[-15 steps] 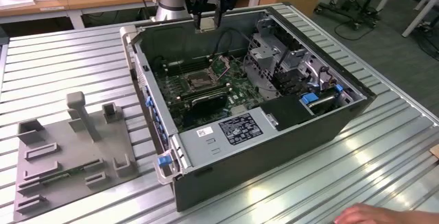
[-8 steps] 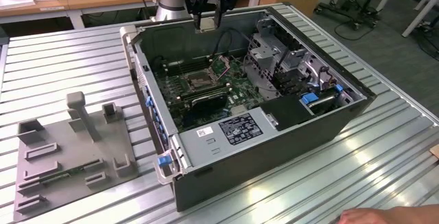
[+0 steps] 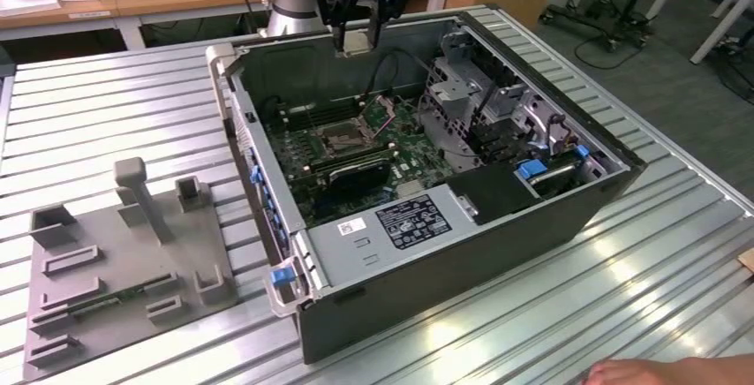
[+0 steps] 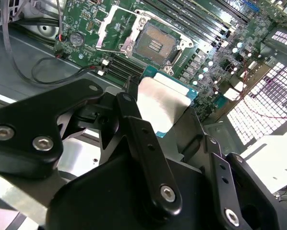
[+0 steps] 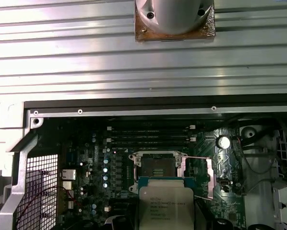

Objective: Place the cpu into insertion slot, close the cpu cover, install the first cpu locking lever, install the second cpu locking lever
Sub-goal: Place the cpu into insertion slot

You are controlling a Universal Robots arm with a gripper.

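Observation:
My gripper (image 3: 355,39) hangs over the far rim of the open computer case, shut on the cpu (image 4: 160,103), a flat silvery square with a teal edge held between the black fingers (image 4: 131,112). In the first wrist view the cpu (image 5: 165,203) hovers above the board, just short of the insertion slot (image 5: 156,167). The insertion slot (image 4: 155,45) is bare, with a dark centre inside a silver rim, and sits mid-board (image 3: 345,142). The cpu cover (image 5: 201,177) is swung up on its hinge beside the socket (image 4: 109,28).
The case (image 3: 566,217) stands on a slatted metal table. Drive cages (image 3: 483,102) and black cables (image 4: 38,72) crowd the inside. Long black memory slots (image 5: 148,136) flank the socket. A grey fixture plate (image 3: 118,270) lies at the exterior view's left. A hand (image 3: 666,372) rests at the table's near edge.

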